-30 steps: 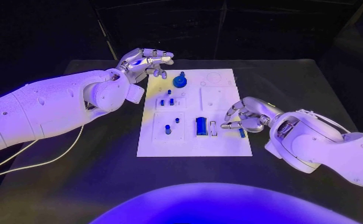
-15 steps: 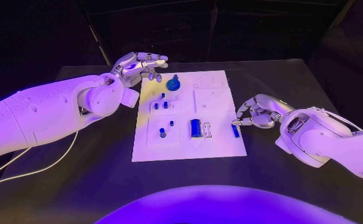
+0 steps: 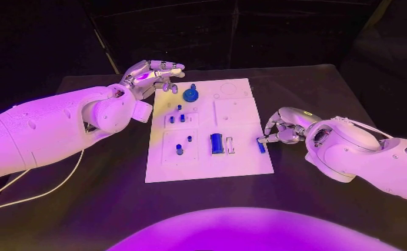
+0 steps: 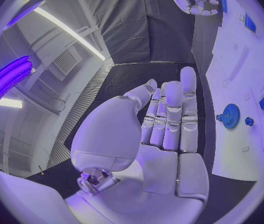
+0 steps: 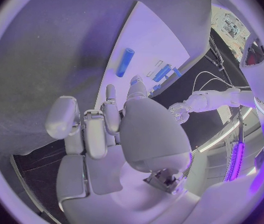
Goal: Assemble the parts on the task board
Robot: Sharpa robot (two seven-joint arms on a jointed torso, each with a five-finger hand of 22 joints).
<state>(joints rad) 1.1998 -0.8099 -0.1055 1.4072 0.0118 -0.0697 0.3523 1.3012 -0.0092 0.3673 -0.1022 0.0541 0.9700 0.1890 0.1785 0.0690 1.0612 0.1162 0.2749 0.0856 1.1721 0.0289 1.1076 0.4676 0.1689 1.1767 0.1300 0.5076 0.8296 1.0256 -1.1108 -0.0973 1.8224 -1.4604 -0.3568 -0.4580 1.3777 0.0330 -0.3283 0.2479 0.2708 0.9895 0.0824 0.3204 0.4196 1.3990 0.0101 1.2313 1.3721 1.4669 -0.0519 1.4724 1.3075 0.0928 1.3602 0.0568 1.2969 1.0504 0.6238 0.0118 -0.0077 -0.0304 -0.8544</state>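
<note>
The right hand (image 3: 282, 127) has drawn back only slightly at the task board (image 3: 237, 107) since a second ago: it was curled over the board's right edge beside the slim blue part (image 3: 261, 146), and now its fingertips are still at that edge at 3 o'clock. The part lies loose at the board's right margin, just beside the fingertips. The left hand (image 3: 153, 74) barely shifts, hovering off the board's 10 o'clock corner, near the blue gear (image 3: 190, 94).

Both hands carry nothing. The left's fingers are up and close together in its wrist view (image 4: 169, 119); the right's are curled in over an empty palm (image 5: 107, 134).

Now the worry: that slim part lies right at the rim in the right wrist view (image 5: 125, 61). A clumsy reach from the table side could, I'd say, nudge it over the edge or roll it toward the larger blue block (image 3: 217, 143) at 6 o'clock. On the far side, a sweeping left hand might clip the gear or the small blue pegs (image 3: 174, 119) standing at the board's 9 o'clock.

Room? Plenty of bare table beside both long edges; the board's upper right looks open, its left column crowded
</note>
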